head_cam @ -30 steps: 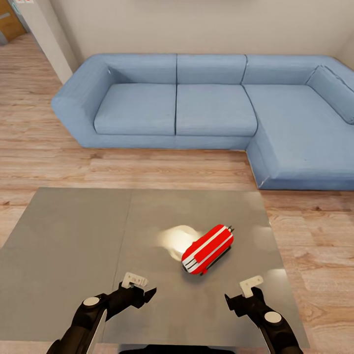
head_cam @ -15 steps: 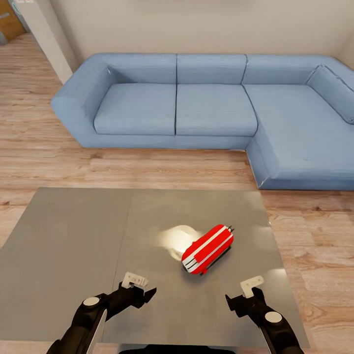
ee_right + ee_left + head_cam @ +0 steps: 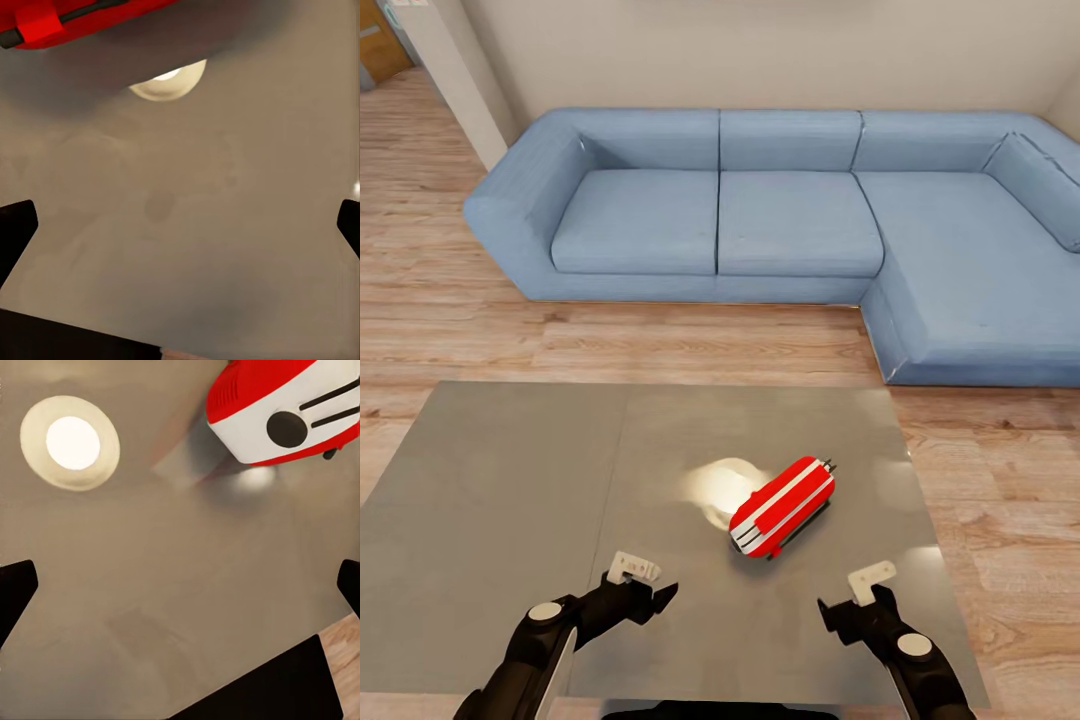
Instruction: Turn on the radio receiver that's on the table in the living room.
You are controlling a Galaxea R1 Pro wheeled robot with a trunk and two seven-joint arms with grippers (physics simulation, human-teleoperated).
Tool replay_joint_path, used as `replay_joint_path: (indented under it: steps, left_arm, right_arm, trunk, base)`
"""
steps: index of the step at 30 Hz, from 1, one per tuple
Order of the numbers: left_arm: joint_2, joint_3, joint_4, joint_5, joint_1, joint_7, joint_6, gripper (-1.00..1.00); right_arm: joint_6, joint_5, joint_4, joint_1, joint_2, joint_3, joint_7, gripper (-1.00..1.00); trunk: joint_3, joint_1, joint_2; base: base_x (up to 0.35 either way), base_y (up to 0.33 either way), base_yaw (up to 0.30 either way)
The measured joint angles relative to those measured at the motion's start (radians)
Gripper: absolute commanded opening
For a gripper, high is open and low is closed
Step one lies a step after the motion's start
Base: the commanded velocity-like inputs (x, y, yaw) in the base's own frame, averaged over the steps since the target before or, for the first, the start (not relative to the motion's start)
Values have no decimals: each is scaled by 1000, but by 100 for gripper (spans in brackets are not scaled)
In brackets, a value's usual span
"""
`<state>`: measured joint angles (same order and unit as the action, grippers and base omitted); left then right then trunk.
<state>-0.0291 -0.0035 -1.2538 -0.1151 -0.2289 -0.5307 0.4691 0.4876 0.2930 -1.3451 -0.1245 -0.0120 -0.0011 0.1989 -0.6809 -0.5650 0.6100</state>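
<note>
The red radio receiver [image 3: 783, 506] with white trim lies slanted on the glossy grey table [image 3: 510, 500], right of centre. Its white end with a dark round knob shows in the left wrist view [image 3: 285, 412], and its red body edges into the right wrist view [image 3: 67, 19]. My left gripper [image 3: 650, 583] hovers over the table's near edge, left of the radio and short of it, open and holding nothing. My right gripper [image 3: 850, 597] hangs near the front right, also open and apart from the radio. Both wrist views show dark fingertips [image 3: 15, 592] [image 3: 15, 232] spread wide over bare tabletop.
A blue corner sofa [image 3: 790, 220] runs along the far wall and turns down the right side. Light wood plank floor [image 3: 660, 345] lies between sofa and table. A bright lamp reflection [image 3: 718, 485] glows on the tabletop just left of the radio.
</note>
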Motion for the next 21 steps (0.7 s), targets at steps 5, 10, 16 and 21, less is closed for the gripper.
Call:
replay_joint_path:
  steps: [5,10,16,21]
  left_arm:
    - [0,0,-2,0,0,0,0,100]
    - [0,0,-3,0,0,0,0,100]
    - [0,0,-3,0,0,0,0,100]
    - [0,-1,-3,0,0,0,0,100]
  right_arm:
    - [5,0,-26,-1,3,0,-9,100]
    - [20,1,-53,-1,17,2,-48,100]
    - [23,1,-56,-7,19,3,-65,100]
    - [25,-1,-50,-40,22,3,-68,100]
  trunk:
    - [0,0,0]
    - [0,0,0]
    - [0,0,0]
    - [0,0,0]
  base:
    - [0,0,0]
    - [0,0,0]
    - [0,0,0]
    - [0,0,0]
